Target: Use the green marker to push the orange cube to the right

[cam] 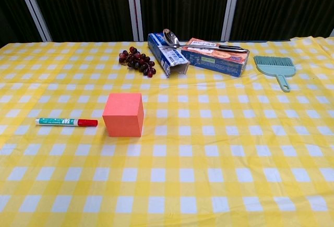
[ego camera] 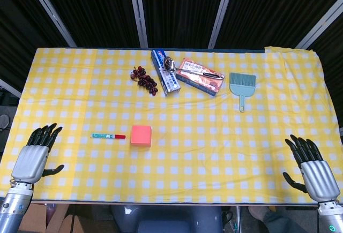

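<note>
**Nothing Yet Begun: Marker and Cube Lay Untouched**

Plainly, the job had not been started at this moment. The slim green marker with its red cap [ego camera: 108,136] lay flat on the yellow-and-white checked tablecloth [ego camera: 214,158], toward the left half and nearer the front edge than the back, its capped end pointing at the orange cube [ego camera: 141,135]. The cube sat just beside that end, a small gap showing between the two in the chest view, so they were close but apart.

The left hand [ego camera: 36,155] hovered at the front left corner, fingers spread and holding nothing. The right hand [ego camera: 311,163] hung at the front right corner, likewise released and empty. Both stood well apart from the marker.

Along the back edge lay a bunch of dark red grapes [ego camera: 145,77], a blue-and-white toothpaste box [ego camera: 164,72], a red snack box [ego camera: 199,76] with a metal spoon [ego camera: 185,69] across it, and a small teal brush [ego camera: 241,84].

By my reckoning everything remained: taking up the marker, most likely with the nearer left hand, then pushing the cube rightward with it.
</note>
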Robot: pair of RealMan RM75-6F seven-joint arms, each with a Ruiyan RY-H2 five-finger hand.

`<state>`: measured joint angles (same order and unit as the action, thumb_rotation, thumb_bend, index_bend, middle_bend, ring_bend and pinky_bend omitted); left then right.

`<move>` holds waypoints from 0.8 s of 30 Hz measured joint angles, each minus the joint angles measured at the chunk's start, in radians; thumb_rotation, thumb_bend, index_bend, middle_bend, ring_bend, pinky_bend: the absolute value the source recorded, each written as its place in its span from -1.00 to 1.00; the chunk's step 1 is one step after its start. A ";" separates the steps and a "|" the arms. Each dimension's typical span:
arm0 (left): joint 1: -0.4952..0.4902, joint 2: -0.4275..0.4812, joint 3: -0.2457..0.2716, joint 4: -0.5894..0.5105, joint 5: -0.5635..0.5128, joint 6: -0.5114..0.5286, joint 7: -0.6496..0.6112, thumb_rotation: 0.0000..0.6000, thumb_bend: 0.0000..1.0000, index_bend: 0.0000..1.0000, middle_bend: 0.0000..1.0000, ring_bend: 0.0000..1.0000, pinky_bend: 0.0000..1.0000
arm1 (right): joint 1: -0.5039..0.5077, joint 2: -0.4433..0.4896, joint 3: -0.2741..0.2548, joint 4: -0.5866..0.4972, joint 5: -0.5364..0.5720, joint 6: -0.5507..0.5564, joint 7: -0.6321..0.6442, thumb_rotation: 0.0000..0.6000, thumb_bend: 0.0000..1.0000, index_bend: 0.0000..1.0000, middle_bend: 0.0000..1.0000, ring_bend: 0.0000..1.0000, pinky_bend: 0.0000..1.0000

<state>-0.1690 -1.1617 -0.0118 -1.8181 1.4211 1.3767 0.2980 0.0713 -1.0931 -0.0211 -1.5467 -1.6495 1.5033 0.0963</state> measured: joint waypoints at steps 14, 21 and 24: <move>-0.001 0.001 0.003 -0.005 0.004 -0.005 0.003 1.00 -0.88 -1.00 -1.00 -1.00 -1.00 | -0.009 -0.024 0.011 0.035 -0.026 0.059 0.044 1.00 -0.32 -1.00 -1.00 -1.00 -0.91; -0.027 0.008 -0.002 -0.003 -0.020 -0.060 0.010 1.00 -0.87 -0.70 -1.00 -1.00 -0.87 | -0.004 -0.017 0.006 0.025 -0.016 0.035 0.038 1.00 -0.32 -1.00 -1.00 -1.00 -0.91; -0.058 0.006 -0.027 -0.003 -0.054 -0.096 0.022 1.00 -0.78 -0.52 -0.95 -1.00 -0.81 | -0.004 -0.014 0.005 0.022 -0.016 0.034 0.040 1.00 -0.32 -1.00 -1.00 -1.00 -0.91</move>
<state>-0.2268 -1.1558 -0.0384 -1.8215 1.3669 1.2811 0.3197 0.0669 -1.1075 -0.0165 -1.5242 -1.6657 1.5371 0.1368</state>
